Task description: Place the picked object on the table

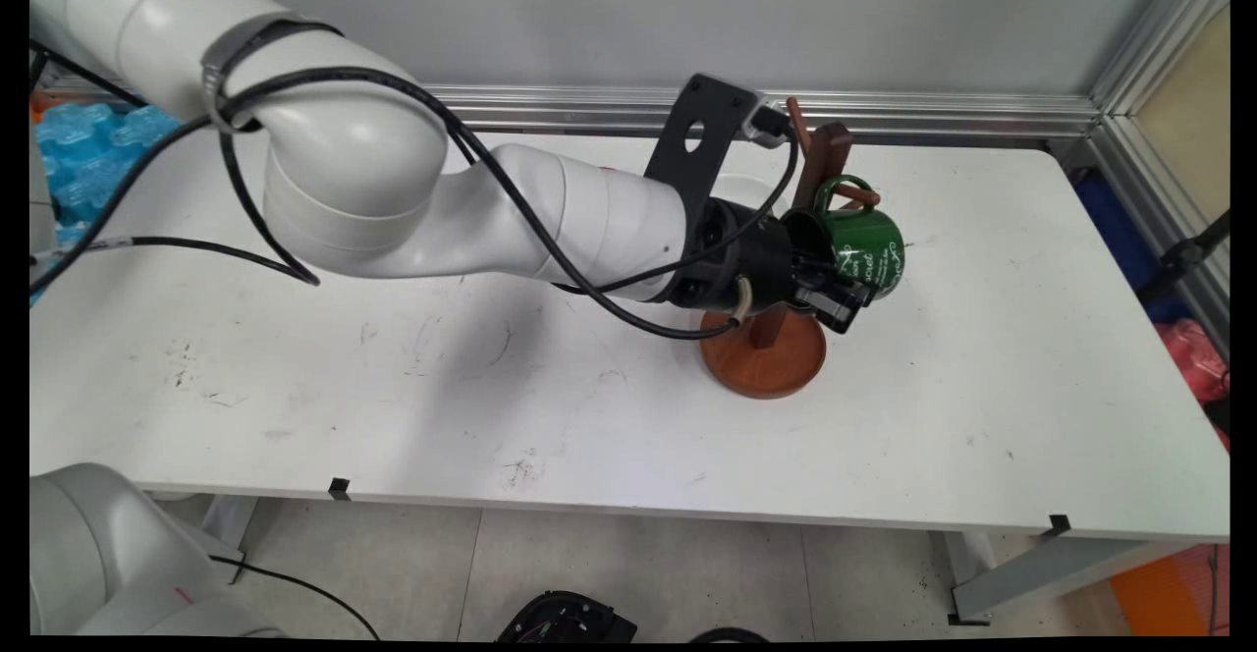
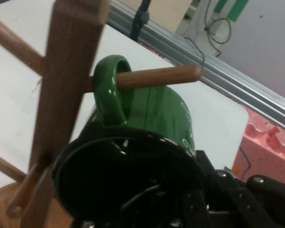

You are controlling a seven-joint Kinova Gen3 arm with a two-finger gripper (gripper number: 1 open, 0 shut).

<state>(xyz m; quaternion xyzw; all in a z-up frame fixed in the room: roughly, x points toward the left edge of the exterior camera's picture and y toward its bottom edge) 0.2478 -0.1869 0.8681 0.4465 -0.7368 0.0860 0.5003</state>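
Green glazed ceramic marks the one mug [image 1: 864, 244] in view, pinched at its rim wall by the black hand [image 1: 837, 291], one finger inside the dark opening and one outside. Its handle is threaded over a peg [image 2: 156, 77] of the single wooden mug tree [image 1: 764, 353], whose round base is seen on the desk [image 1: 491, 407] just below the hand. Four pegs can be counted on the post in the hand view. White lettering is carried on the mug's side. One white, scuffed desk is bordered beyond the hand by an aluminium rail [image 1: 933, 112] and a pale grey wall [image 1: 638, 24]; grey floor tiles [image 1: 638, 564] are visible.
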